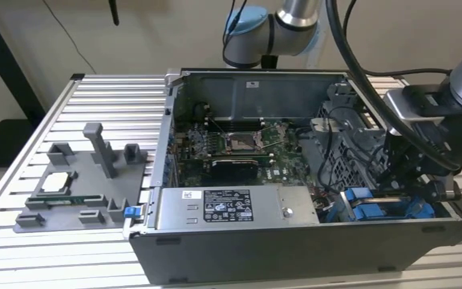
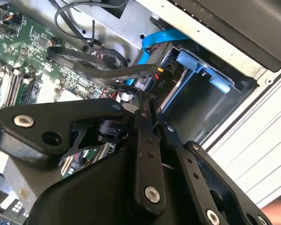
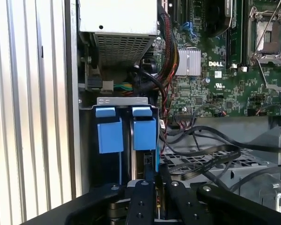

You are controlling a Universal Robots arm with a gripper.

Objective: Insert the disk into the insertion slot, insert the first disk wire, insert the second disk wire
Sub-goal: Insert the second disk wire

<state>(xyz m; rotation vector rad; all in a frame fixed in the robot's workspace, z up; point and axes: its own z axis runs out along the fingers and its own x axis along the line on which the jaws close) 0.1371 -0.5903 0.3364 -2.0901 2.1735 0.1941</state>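
Every view shows blue carriers (image 3: 126,133).

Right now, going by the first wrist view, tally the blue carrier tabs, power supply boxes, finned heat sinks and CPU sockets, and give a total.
Blue carrier tabs: 2
Power supply box: 1
Finned heat sink: 1
CPU socket: 1
Total: 5
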